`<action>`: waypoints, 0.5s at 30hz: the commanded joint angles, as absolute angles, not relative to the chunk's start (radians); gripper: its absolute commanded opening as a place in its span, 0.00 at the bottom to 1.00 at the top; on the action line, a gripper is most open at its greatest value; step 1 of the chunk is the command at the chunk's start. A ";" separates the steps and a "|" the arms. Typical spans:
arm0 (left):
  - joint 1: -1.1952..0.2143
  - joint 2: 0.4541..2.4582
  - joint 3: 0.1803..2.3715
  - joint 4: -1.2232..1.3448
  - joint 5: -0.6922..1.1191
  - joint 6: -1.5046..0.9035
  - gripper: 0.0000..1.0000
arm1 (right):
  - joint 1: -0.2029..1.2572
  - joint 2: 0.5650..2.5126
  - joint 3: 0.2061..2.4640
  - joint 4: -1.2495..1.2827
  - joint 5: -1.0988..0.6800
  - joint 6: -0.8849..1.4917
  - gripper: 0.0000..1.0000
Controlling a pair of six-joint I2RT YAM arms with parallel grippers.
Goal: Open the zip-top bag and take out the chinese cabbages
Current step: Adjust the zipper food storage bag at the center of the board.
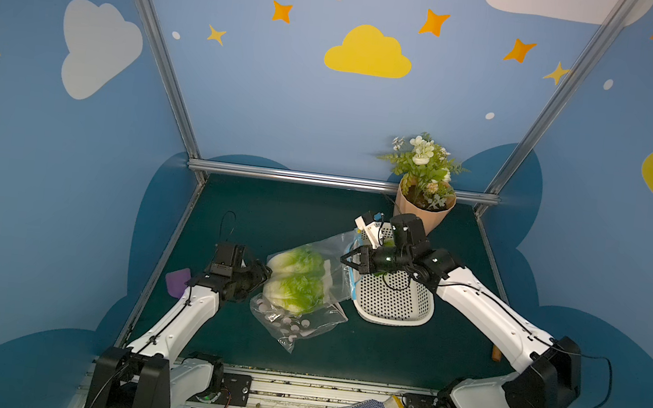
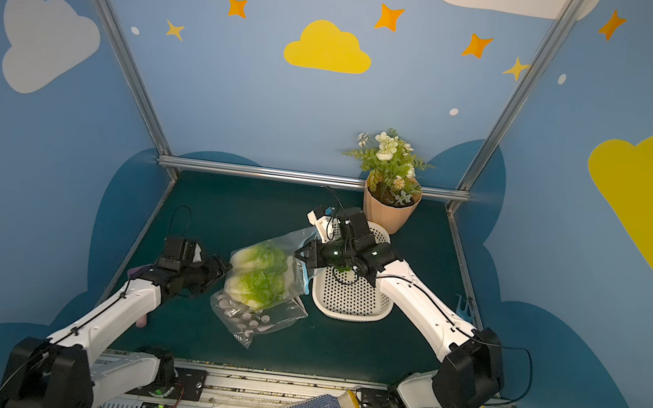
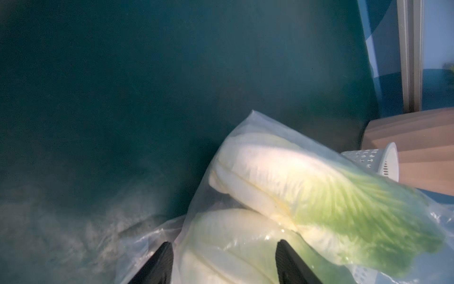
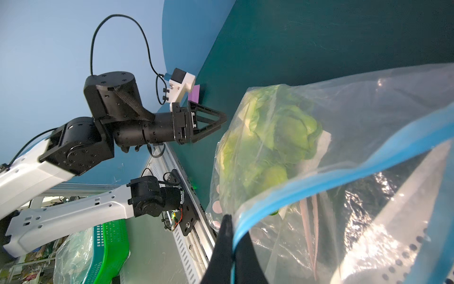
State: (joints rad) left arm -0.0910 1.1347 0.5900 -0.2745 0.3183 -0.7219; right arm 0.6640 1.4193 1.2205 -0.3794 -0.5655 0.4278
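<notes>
- Bag [image 1: 303,323] lies mid-worktop [image 1: 265,210] with two cabbages [image 1: 295,277] inside. I see open room toward the far and front edges.
- Basket [image 1: 391,317] sits against the bag's mouth, and the pot [image 1: 421,216] is at the far edge behind it (tight there).
- Left gripper [image 3: 223,243]: fingers well apart at the bag's closed end, clamping nothing.
- Right gripper [image 4: 229,218]: pinched tight on the bag's blue zip strip.

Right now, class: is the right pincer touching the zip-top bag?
Touching. The right wrist view shows the right pincer shut on the blue zip strip at the mouth of the zip-top bag.
</notes>
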 commanded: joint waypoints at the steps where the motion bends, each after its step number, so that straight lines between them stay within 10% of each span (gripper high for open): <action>1: -0.084 1.186 0.614 -0.187 0.365 -0.715 0.67 | 0.660 1.379 1.206 -0.390 -0.560 0.438 0.00; 15: -0.085 1.346 0.535 0.005 0.533 -0.725 0.55 | 0.644 1.396 1.213 -0.387 -0.561 0.452 0.00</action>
